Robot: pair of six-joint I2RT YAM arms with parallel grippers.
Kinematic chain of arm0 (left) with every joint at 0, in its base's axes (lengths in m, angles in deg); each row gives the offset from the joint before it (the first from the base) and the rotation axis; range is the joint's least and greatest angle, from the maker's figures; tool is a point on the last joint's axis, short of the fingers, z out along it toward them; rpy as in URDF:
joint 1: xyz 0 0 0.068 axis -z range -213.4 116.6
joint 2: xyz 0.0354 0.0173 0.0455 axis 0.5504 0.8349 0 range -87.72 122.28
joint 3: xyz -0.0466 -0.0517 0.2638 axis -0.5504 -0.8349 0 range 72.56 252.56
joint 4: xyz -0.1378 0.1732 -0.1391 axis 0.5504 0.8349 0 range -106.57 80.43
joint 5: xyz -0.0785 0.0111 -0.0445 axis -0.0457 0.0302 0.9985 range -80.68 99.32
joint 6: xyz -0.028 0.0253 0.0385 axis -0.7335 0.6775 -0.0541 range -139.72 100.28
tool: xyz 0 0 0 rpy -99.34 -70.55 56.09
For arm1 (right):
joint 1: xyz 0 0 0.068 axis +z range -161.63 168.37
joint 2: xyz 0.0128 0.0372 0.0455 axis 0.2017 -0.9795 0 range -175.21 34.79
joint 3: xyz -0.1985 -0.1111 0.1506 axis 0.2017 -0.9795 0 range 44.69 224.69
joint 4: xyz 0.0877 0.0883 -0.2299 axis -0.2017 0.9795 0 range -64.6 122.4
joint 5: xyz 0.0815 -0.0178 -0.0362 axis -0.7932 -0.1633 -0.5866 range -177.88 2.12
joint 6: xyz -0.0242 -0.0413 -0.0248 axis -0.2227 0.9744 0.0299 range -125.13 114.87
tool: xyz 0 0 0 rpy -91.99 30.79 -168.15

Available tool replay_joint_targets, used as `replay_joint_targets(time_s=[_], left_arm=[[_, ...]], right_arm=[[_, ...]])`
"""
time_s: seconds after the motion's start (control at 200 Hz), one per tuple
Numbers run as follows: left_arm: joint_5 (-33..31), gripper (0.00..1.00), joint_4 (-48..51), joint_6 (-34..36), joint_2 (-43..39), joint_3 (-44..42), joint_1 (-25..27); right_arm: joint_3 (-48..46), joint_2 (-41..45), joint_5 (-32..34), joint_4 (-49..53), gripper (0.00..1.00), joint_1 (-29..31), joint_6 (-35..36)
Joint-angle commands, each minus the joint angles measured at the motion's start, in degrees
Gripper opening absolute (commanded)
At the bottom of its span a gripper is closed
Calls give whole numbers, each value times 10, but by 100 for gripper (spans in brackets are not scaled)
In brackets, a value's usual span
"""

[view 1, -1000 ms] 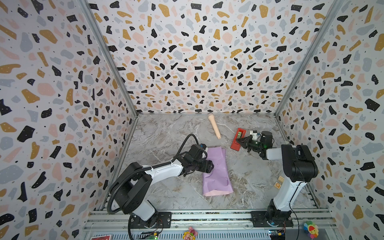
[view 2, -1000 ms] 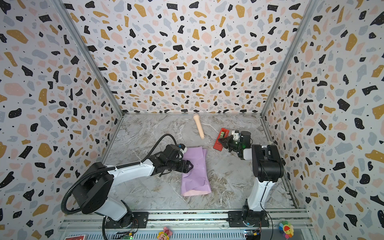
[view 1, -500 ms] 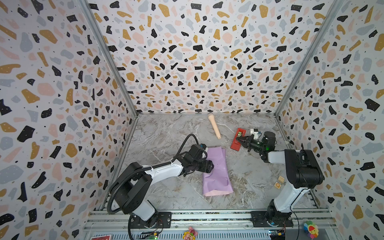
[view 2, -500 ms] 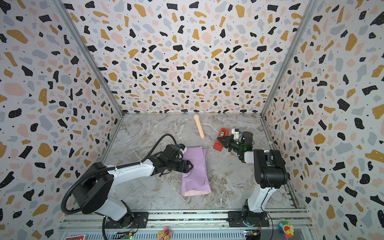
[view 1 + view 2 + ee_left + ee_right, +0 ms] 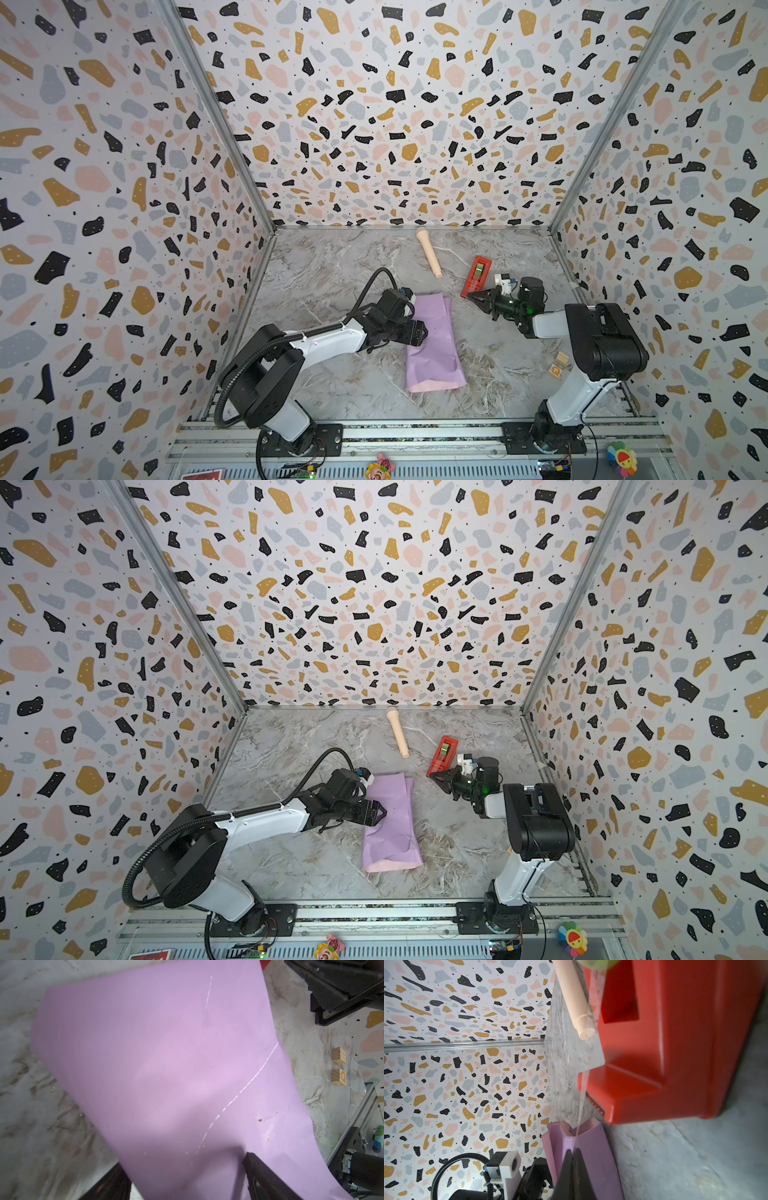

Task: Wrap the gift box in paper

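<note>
The paper (image 5: 432,336) lies folded, lilac side up, mid-way across the marble table (image 5: 332,282), with a pale pink strip showing at its near end; the gift box is hidden from every view. The left gripper (image 5: 422,332) sits at the paper's left edge, jaws spread wide, one finger (image 5: 259,1169) resting on the sheet. Over on the right, the right gripper (image 5: 471,296) is pinched tight on a strip of clear tape (image 5: 582,1093) running from the red tape dispenser (image 5: 478,276). Near that arm sit two wooden blocks (image 5: 338,1076), and one carries an orange letter, seemingly a Q.
</note>
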Motion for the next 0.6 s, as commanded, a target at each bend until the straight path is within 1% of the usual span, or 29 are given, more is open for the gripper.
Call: replay_joint_targets(time_s=[0.0, 0.11, 0.405, 0.471, 0.596], left_arm=[[-37, 83, 64, 11, 27, -28, 1], [-36, 83, 64, 10, 26, -29, 1], [-37, 83, 62, 11, 26, -32, 1], [-37, 83, 63, 10, 26, -32, 2], [-37, 83, 62, 10, 26, -33, 1]], right_arm=[[-6, -15, -11, 28, 0, 13, 37], [-4, -26, 21, 78, 0, 7, 75], [17, -31, 146, 214, 0, 6, 163], [23, -27, 162, 235, 0, 4, 180], [37, -12, 170, 265, 0, 3, 212]])
